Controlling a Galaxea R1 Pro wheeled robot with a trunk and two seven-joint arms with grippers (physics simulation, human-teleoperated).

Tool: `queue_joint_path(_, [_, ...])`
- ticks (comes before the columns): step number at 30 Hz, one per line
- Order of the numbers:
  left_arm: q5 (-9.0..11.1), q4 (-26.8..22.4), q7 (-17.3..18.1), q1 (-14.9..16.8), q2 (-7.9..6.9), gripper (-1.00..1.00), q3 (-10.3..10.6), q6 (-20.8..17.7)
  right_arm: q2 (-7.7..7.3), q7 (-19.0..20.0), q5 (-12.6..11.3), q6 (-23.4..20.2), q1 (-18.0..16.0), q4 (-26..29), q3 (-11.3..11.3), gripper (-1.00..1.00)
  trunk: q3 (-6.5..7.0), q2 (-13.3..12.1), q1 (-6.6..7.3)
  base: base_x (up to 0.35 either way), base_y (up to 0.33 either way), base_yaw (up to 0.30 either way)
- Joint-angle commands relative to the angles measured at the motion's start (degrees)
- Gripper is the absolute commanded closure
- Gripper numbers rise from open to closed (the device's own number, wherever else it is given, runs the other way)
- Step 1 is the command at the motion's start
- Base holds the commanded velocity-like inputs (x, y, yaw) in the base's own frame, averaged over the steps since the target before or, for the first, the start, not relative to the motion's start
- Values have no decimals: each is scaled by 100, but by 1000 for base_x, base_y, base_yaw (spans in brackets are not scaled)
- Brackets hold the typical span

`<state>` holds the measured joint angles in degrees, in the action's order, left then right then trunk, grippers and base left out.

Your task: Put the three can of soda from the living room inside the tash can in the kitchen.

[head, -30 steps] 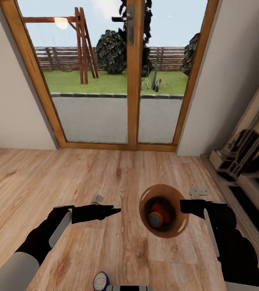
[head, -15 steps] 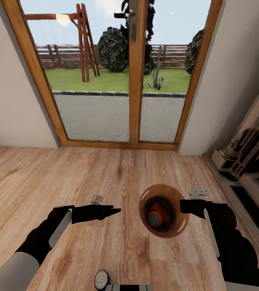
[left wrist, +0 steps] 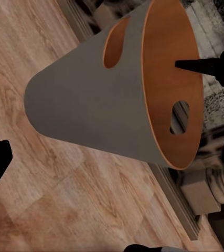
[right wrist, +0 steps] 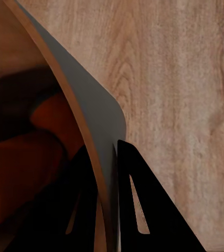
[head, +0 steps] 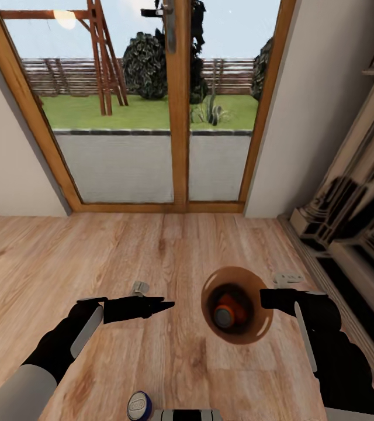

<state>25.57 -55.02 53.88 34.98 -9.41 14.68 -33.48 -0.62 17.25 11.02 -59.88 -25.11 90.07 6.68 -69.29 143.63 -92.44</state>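
Head view has the small round brown bin held above the light wood floor, which runs unobstructed from it to the wood-framed glass doors; the dark right arm borders the bin's right. Two orange soda cans lie inside; a dark blue can sits nearer the robot. Right gripper pinches the bin's wall. Left gripper reaches level toward the bin, fingers parted and holding nothing.

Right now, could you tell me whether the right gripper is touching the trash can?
Touching. In the right wrist view, the right gripper has its jaws clamped on either side of the trash can wall, one inside the rim and one outside, with no gap showing.
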Motion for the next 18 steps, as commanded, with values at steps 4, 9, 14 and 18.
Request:
queue_joint_path(4, [1, 0, 1, 0, -1, -100, 0, 0, 1, 23, -118, -12, -2, 2, 0, 100, -24, 1, 1, 0, 0, -81])
queue_joint_path(9, [2, 0, 3, 0, -1, -100, 0, 0, 2, 16, -118, -12, -2, 2, 0, 100, -30, 1, 1, 0, 0, -12])
queue_joint_path(14, [1, 0, 6, 0, -2, -100, 0, 0, 9, 15, -110, -12, -2, 2, -3, 100, -33, 1, 1, 0, 0, -1])
queue_joint_path(18, [1, 0, 7, 0, 0, -100, 0, 0, 9, 8, -109, -12, -2, 0, -4, 100, -62, 1, 1, 0, 0, 0])
